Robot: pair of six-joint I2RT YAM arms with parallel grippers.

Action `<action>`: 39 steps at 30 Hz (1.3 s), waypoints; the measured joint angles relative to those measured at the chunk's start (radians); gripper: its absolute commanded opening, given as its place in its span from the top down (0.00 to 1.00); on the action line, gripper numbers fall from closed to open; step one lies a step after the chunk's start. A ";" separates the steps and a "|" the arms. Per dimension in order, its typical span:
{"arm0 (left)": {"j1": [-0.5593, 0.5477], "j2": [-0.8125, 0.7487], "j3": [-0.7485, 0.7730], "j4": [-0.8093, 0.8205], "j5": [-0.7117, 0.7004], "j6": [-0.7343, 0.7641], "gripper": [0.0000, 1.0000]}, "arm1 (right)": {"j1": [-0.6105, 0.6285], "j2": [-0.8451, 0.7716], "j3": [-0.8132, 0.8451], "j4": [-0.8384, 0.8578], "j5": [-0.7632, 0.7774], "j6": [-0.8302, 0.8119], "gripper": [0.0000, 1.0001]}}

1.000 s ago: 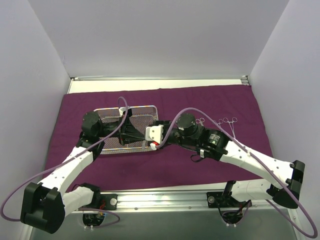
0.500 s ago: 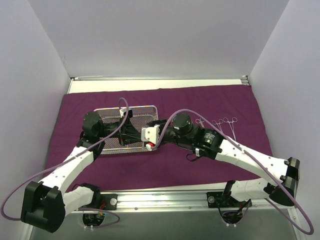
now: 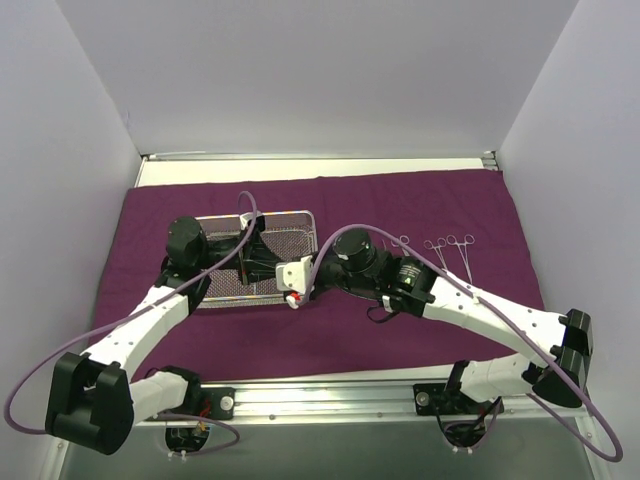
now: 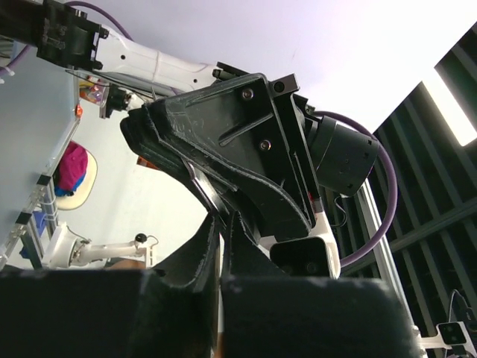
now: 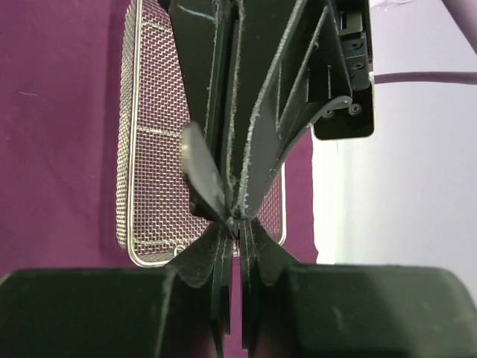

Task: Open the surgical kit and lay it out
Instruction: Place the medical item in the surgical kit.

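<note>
The dark purple cloth [image 3: 420, 330] lies spread flat, with the wire-mesh tray [image 3: 292, 228] on its left half. Above the tray my left gripper [image 3: 262, 262] and right gripper [image 3: 273, 269] meet tip to tip. In the right wrist view the left gripper's fingers [image 5: 223, 89] come down onto my right gripper [image 5: 236, 227], and a thin steel instrument [image 5: 200, 168] slants in between the meeting tips. The left gripper [image 4: 221, 233] is shut on that instrument [image 4: 201, 188]. The right gripper is also shut, its tips pinching the same piece. The mesh tray [image 5: 156, 149] shows below them.
Three steel scissors or forceps lie side by side on the cloth right of the tray [image 3: 402, 241] [image 3: 437, 247] [image 3: 466, 245]. White walls close in the left, back and right. A metal rail [image 3: 320, 400] runs along the near edge by the arm bases.
The right arm has reached further left over the tray, and its jaws have gone from open to shut at the left gripper's tips. The left gripper stayed shut.
</note>
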 measured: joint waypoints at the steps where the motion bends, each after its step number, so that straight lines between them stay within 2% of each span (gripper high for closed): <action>1: 0.002 0.002 0.001 0.000 -0.001 -0.003 0.84 | 0.001 0.002 0.000 0.000 0.001 -0.005 1.00; 4: 0.003 0.010 0.002 0.001 -0.010 -0.003 0.70 | 0.000 0.006 0.001 0.000 0.000 0.000 1.00; 9: 0.002 0.020 0.007 0.005 -0.032 0.008 0.60 | 0.001 0.003 -0.013 0.048 0.000 0.053 1.00; 10: 0.002 0.023 0.009 0.006 -0.034 0.009 0.46 | 0.000 0.001 -0.020 0.060 0.001 0.068 1.00; 11: 0.003 0.025 0.011 0.009 -0.034 0.014 0.40 | -0.001 -0.002 -0.028 0.068 0.002 0.083 1.00; 14: 0.003 0.030 0.019 0.004 -0.039 0.016 0.32 | -0.011 -0.011 -0.054 0.087 0.002 0.135 1.00; 17: 0.009 0.034 0.041 -0.053 -0.038 0.024 0.29 | -0.030 -0.016 -0.066 0.090 -0.003 0.182 1.00; 22: 0.057 0.034 0.100 -0.232 -0.042 0.111 0.26 | -0.082 -0.044 -0.105 0.076 -0.004 0.270 1.00; 27: 0.135 0.053 0.177 -0.489 -0.103 0.293 0.25 | -0.142 -0.109 -0.159 0.026 0.008 0.424 1.00; 33: 0.163 0.193 0.417 -0.864 -0.306 0.610 0.21 | -0.266 -0.090 -0.150 -0.071 0.069 0.703 1.00; 34: 0.163 0.224 0.467 -0.933 -0.343 0.671 0.05 | -0.282 -0.069 -0.138 -0.098 0.085 0.751 1.00; 39: 0.161 0.367 0.710 -1.268 -0.530 0.985 0.06 | -0.345 0.088 -0.029 -0.247 0.136 0.959 1.00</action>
